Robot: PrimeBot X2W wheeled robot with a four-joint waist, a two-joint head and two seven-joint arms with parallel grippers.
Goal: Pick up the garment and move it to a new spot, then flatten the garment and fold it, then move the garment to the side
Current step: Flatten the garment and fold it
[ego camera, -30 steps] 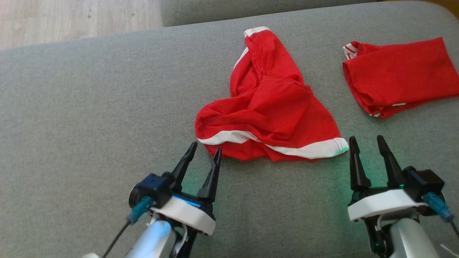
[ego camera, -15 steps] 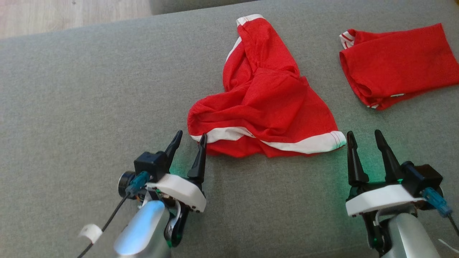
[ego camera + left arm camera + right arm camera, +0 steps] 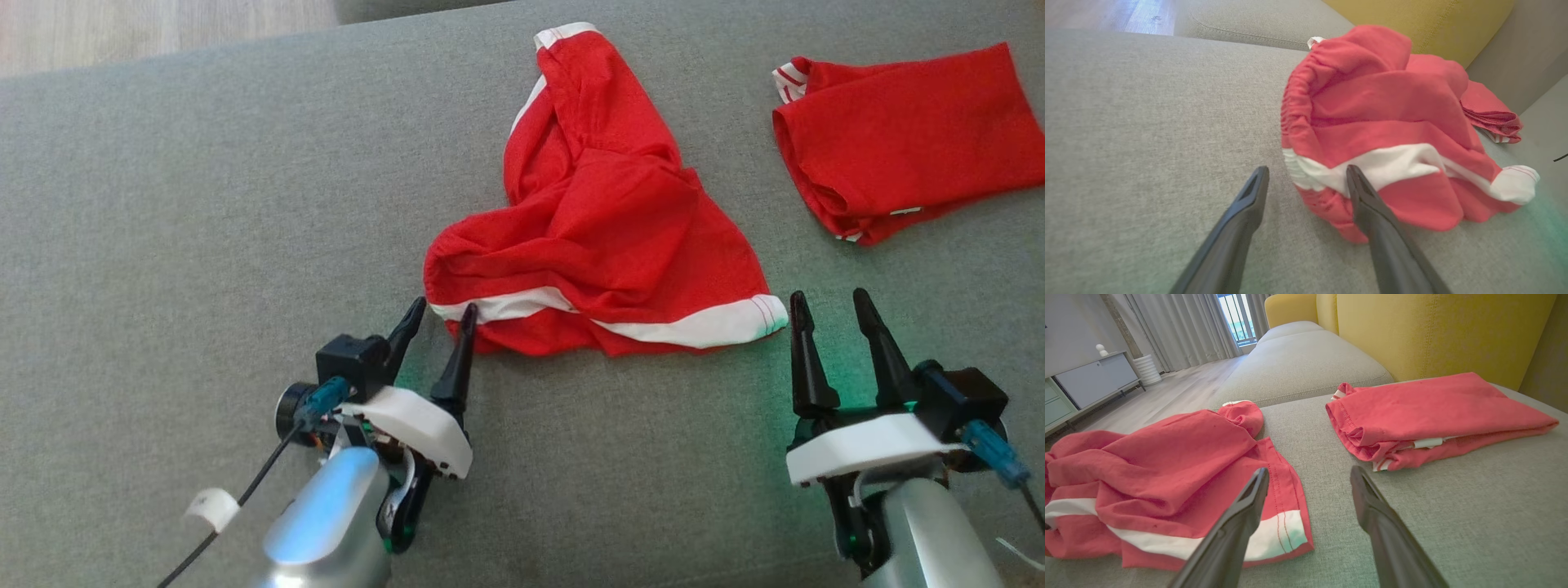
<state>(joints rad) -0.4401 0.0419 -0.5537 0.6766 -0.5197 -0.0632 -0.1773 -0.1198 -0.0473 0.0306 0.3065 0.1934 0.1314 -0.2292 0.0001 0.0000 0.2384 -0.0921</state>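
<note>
The left hand (image 3: pixel 445 304) stands closer to the crumpled red garment (image 3: pixel 604 237) than a second ago. The white-banded hem now lies just ahead of its fingertips, and the one nearer the other arm sits right at the cloth's edge, perhaps touching it, though the angle is too flat to be sure. The hand is also rolled further over at the wrist. Behind it more of the forearm (image 3: pixel 335 523) shows, and a white tag (image 3: pixel 211 508) on its cable comes into view. The head camera itself tips a little, sliding the whole scene.
</note>
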